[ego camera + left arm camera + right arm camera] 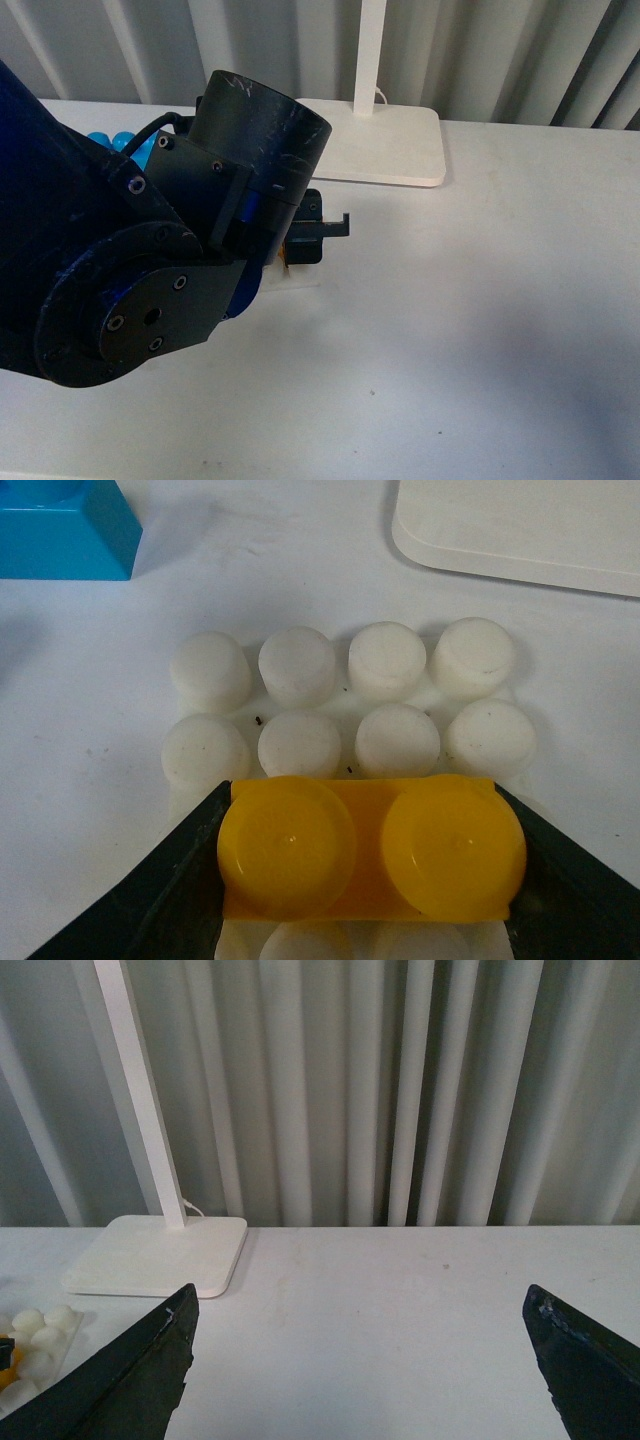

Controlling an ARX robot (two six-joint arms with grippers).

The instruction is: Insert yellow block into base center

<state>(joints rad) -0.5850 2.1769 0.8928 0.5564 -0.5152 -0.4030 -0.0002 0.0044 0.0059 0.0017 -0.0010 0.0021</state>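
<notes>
Yellow block [370, 848] sits pinched between the left gripper's [368, 880] fingers, over the base [340, 705] around its third stud row, near centre. Whether it is pressed fully down cannot be told. Right gripper [365, 1360] hangs spread wide, empty, well apart.

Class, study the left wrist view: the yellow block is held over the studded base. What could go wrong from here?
1. The yellow block covers the third stud row of the white base, perhaps not the centre; pressing now may seat it off-centre.
2. The base looks unsecured on the table and might slide.
3. The left arm blocks the front view, so alignment is hard to check.
</notes>
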